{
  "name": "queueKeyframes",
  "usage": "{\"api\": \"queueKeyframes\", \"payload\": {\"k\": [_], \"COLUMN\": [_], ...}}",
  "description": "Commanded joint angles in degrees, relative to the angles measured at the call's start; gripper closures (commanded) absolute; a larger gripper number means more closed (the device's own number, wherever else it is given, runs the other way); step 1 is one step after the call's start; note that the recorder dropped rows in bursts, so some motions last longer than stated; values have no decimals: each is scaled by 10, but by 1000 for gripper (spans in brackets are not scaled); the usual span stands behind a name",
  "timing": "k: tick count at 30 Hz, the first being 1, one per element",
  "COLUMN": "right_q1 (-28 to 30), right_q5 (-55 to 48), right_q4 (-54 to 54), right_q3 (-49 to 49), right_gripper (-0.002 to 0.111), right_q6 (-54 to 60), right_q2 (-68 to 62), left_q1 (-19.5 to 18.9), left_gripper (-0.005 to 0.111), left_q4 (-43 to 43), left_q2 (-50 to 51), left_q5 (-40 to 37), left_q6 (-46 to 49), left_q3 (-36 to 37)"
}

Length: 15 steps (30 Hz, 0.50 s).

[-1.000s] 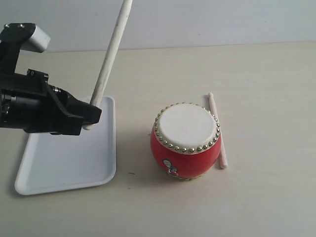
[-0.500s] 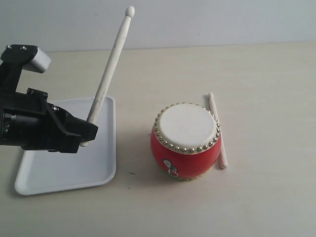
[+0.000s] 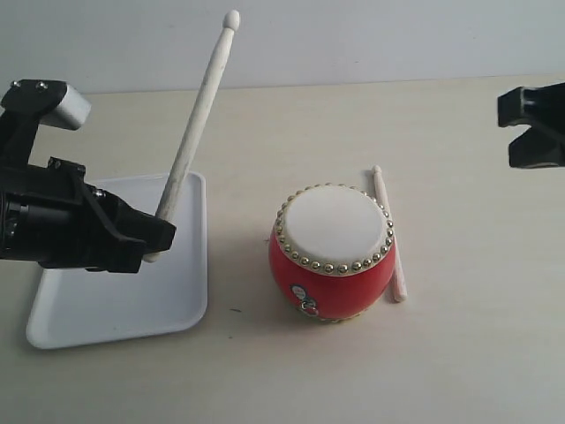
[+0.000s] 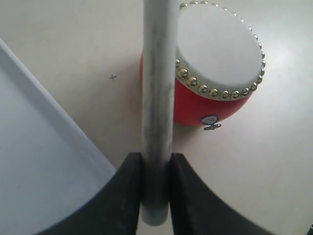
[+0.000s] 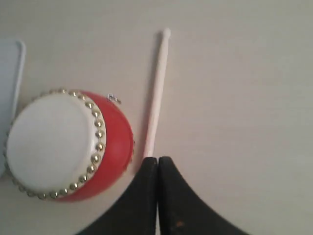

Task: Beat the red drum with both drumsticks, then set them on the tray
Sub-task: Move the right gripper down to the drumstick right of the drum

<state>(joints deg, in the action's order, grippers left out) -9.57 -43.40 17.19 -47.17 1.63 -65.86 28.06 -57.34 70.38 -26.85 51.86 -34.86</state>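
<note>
The red drum (image 3: 331, 252) (image 4: 220, 63) (image 5: 63, 147) stands upright in the middle of the table, cream skin up. My left gripper (image 3: 154, 234) (image 4: 156, 159) is shut on the butt end of one drumstick (image 3: 196, 124) (image 4: 158, 98). That stick slants up and away over the right edge of the white tray (image 3: 106, 300) (image 4: 29, 161). The other drumstick (image 3: 388, 234) (image 5: 155, 93) lies flat on the table against the drum's right side. My right gripper (image 3: 530, 124) (image 5: 157, 160) hovers at the far right, shut and empty, with the lying stick just beyond its tips.
The tray holds nothing and sits at the left, its corner also showing in the right wrist view (image 5: 10, 63). A small pen mark (image 3: 234, 310) is on the table between tray and drum. A pale wall backs the table.
The left gripper dropped slightly and shifted left with its stick, then held still. The right gripper has come into the exterior view at the upper right edge.
</note>
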Motion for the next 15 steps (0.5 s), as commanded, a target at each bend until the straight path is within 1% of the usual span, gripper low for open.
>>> {"api": "queueKeyframes", "payload": {"k": [1,4,6,10,12,15], "right_q1": [2,2,-13,-65,-93,-120], "right_q5": [-139,-153,-134,-99,-66,-18], "right_q4": [-12,2,7,-50,-86,-111], "right_q3": [-79,-79,-79,-79,-79,-78], "right_gripper": [108,108,108,108,108,108], "right_q6": [32,40,42,-16,-70,-122], "right_q2": [-115,-171,-203,-233,-239,-243], "left_q1": [-1,-1,-1,-1,-1,-1], "left_gripper": [107,107,107,107,107,107], "left_q4": [-7,-19,-19,-19,-19,-19], "left_q2": [-4,-4,-4,-4,-4,-4], "left_q5": [4,4,4,4,4,4], "left_q6": [2,2,2,2,2,2], "left_q3": [2,2,2,2,2,2]}}
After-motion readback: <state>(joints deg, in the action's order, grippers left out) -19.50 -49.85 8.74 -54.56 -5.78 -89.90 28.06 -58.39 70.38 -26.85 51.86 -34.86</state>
